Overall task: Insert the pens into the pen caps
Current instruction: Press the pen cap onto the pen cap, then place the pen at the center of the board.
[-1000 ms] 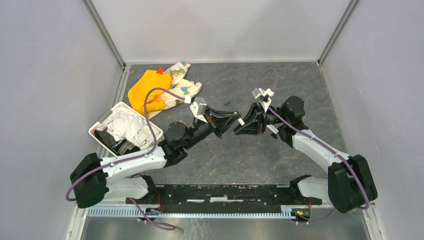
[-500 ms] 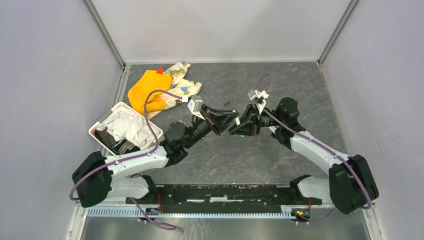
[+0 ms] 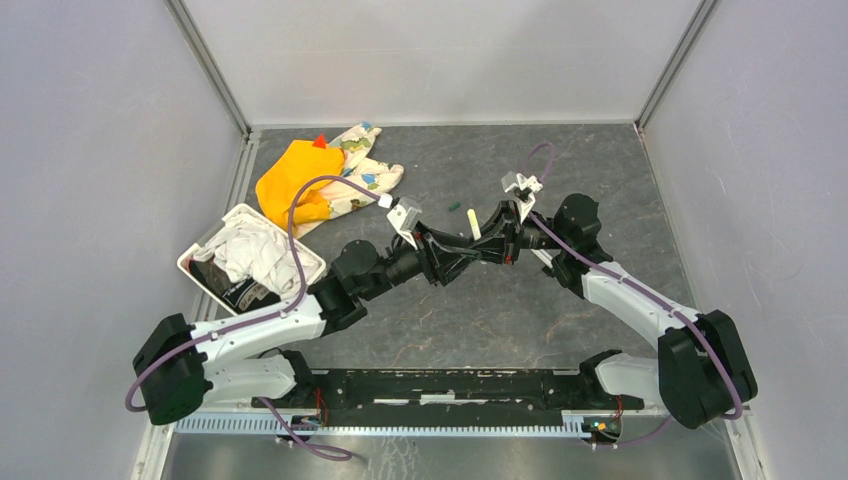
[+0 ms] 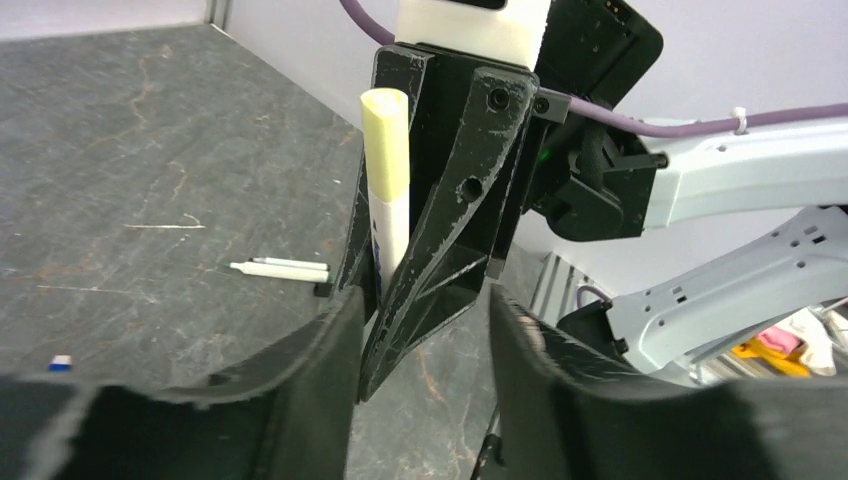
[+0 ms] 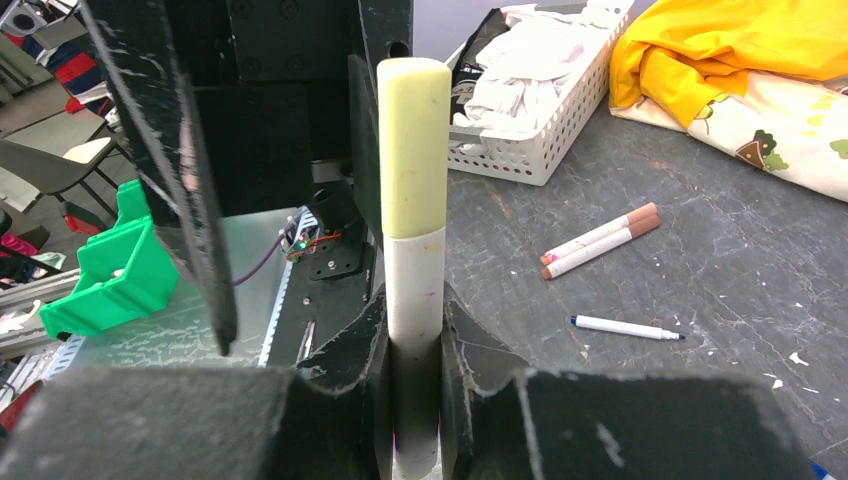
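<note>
- Tabletop (image 3: 480,320) is carrying everything, and I am watching both arms meeting just past its middle, toward 12 o'clock.
- Off at 9 o'clock the basket (image 5: 530,150) of rags is sitting, with the orange cloth (image 3: 285,180) and the patterned cloth (image 3: 365,170) lying at 11 o'clock, well apart from the work.
- My left gripper (image 4: 420,300) is standing with its jaws spread and gripping nothing, its fingers flanking the tip of the right one.
- My right gripper (image 5: 415,345) is clamping narrowly on the pen (image 5: 415,285) and holding it upright in the air.
- On the pen's top end, at 12 o'clock from those fingers, the cream cap (image 5: 413,140) is sitting. I am judging it seated, though I cannot tell how firmly.
- Two brown-capped pens (image 5: 600,240) are lying on the table at 3 o'clock in the right wrist view, with a thin pen (image 5: 625,327) near them. The dark green cap (image 3: 453,207) is lying just beyond the grippers at 11 o'clock.
- Trouble I am weighing: the left fingers are crowding the cap, so backing out off-line could be knocking it askew or levering the pen out of its narrow grip. A half-pressed cap could also be slipping off when the right arm is tilting to set the pen down.
</note>
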You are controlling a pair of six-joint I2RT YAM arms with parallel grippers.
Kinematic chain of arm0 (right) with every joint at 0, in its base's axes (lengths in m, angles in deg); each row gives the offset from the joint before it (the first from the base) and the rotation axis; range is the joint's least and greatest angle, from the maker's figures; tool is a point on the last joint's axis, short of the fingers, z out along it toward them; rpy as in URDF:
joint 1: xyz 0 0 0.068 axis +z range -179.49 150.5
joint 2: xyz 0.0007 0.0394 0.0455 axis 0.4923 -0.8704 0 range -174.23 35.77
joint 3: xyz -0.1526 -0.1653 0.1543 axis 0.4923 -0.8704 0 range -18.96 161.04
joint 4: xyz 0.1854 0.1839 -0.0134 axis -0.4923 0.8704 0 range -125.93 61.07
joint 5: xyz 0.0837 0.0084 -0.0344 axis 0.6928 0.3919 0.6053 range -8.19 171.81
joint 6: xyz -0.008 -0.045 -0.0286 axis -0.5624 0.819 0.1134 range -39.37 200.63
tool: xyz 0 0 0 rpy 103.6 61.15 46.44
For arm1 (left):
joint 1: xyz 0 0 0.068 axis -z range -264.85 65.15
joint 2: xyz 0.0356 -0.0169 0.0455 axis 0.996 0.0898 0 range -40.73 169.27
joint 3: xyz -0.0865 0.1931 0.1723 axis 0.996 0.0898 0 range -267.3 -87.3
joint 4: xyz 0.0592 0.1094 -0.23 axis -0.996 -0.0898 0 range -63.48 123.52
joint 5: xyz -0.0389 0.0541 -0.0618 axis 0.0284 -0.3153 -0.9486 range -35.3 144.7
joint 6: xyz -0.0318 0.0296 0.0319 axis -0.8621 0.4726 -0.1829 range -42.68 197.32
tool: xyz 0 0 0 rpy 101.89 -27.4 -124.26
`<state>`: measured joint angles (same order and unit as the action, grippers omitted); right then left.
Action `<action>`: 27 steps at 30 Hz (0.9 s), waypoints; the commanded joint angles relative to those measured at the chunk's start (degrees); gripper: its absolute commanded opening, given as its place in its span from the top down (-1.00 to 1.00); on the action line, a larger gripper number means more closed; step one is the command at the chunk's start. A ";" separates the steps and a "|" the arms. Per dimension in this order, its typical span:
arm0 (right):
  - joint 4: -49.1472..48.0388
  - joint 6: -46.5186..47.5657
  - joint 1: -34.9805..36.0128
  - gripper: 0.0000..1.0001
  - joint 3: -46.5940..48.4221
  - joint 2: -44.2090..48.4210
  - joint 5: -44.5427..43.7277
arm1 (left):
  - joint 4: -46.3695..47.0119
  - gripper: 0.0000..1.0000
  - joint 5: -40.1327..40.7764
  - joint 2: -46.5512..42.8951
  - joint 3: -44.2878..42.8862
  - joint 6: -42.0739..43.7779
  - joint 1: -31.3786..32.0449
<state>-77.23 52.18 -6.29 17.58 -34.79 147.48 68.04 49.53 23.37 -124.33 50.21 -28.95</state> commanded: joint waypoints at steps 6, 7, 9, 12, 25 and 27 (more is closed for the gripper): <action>-3.72 -1.13 -0.03 1.00 2.40 0.16 -0.51 | 4.43 -0.20 -3.84 -2.31 1.03 -1.01 -3.41; -3.72 -1.11 -0.04 1.00 2.45 0.21 -0.46 | 6.38 -0.13 -3.94 -1.70 1.08 -1.89 -3.81; -3.70 -1.12 -0.02 1.00 2.40 0.35 -0.52 | 9.56 -0.08 -4.55 -0.11 0.68 -3.01 -4.40; -3.61 -1.09 0.00 1.00 2.37 0.52 -0.46 | 11.31 -0.06 -6.07 2.77 -1.16 -3.65 -4.48; -3.61 -1.09 -0.01 1.00 2.24 0.12 -0.65 | 17.78 0.14 -8.16 8.46 -3.41 -6.64 -4.56; -3.62 -1.17 -0.02 1.00 2.24 0.16 -0.54 | 18.49 0.21 -7.39 8.04 -3.17 -6.78 -4.78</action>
<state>-78.54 50.89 -7.12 17.67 -34.79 147.30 80.72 42.50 31.26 -124.75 46.49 -33.82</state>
